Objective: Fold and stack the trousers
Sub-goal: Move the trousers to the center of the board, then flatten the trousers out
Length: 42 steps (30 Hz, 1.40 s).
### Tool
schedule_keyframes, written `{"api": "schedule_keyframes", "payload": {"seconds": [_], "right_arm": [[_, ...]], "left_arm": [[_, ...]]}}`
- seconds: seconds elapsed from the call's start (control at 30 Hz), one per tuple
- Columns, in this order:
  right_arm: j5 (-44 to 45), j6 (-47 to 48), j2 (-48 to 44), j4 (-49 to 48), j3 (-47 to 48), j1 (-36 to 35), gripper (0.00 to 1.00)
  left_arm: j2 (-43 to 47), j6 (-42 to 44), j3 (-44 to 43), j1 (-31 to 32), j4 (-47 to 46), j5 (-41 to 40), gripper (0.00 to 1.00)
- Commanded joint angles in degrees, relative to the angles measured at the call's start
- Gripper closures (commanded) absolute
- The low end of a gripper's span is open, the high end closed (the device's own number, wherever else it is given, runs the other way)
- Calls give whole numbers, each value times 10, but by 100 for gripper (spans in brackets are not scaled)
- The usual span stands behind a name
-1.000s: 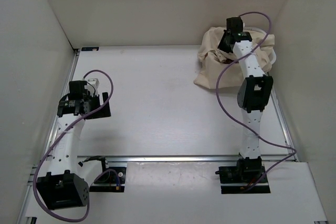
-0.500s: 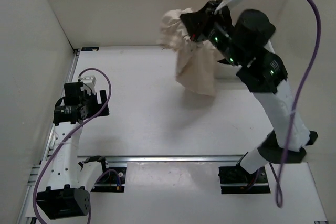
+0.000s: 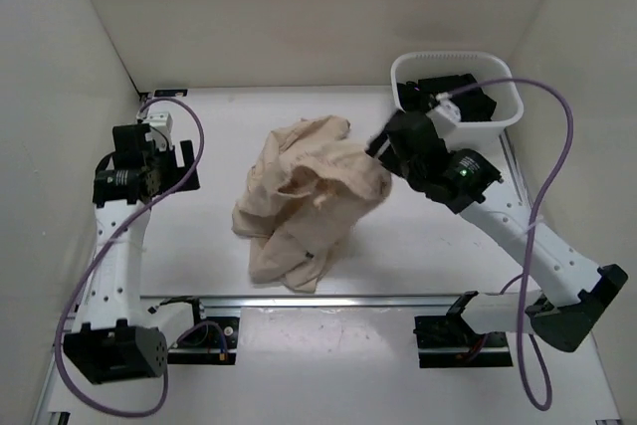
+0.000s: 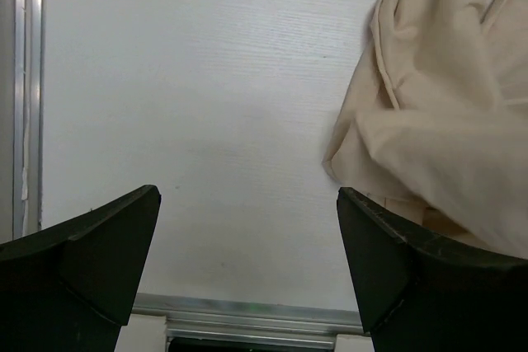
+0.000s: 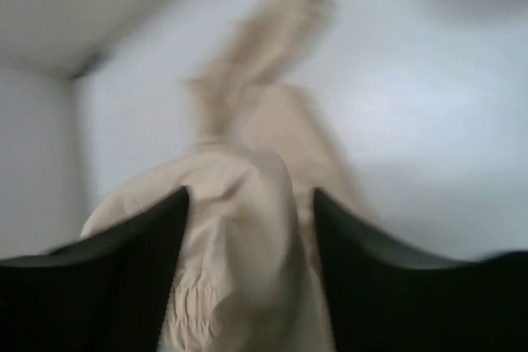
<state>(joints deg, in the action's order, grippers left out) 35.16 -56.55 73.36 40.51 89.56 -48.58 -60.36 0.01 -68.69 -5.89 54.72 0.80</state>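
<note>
bright, even, diffuse light from above, white table (image 3: 299, 126) free of glare, faint soft shadows beside the trousers (image 3: 309, 196), top view sharp, left wrist view crisp, left gripper (image 4: 247, 191) dark and underlit, right wrist view heavily motion-blurred, cloth smeared

The trousers (image 3: 304, 196) are soft, matt, creased beige cloth. The table (image 3: 219, 246) looks matt white and finely grained. The basket (image 3: 448, 56) is smooth white plastic.

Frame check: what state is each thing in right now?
trousers: unfolded, lying in a crumpled heap.
left gripper: open, empty.
right gripper: trousers cloth between its fingers; grip unclear, view blurred.
basket: upright, dark items inside.
</note>
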Motion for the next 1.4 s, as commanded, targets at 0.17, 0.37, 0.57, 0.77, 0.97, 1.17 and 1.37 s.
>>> {"api": "schedule_keyframes", "payload": {"seconds": [0.17, 0.37, 0.57, 0.77, 0.97, 1.17, 1.37], "right_arm": [[-25, 0, -218, 133, -321, 157, 16], [-179, 119, -224, -28, -427, 157, 14], [-191, 196, -44, -33, -397, 162, 9], [-192, 211, 116, -66, -354, 190, 7], [-256, 161, 173, -150, -366, 224, 26], [-248, 138, 172, -170, -366, 224, 100], [-289, 107, 93, -82, -246, 171, 100]], "left_arm": [[-73, 0, -4, 44, 43, 2, 0], [-45, 0, 124, 177, 57, 32, 0], [-56, 0, 166, 303, 82, 115, 0], [-115, 0, 198, 431, 64, 94, 0], [-174, 0, 284, 457, -46, 9, 0], [-194, 0, 273, 437, -120, -13, 86], [-115, 0, 228, 308, -131, -22, 86]]}}
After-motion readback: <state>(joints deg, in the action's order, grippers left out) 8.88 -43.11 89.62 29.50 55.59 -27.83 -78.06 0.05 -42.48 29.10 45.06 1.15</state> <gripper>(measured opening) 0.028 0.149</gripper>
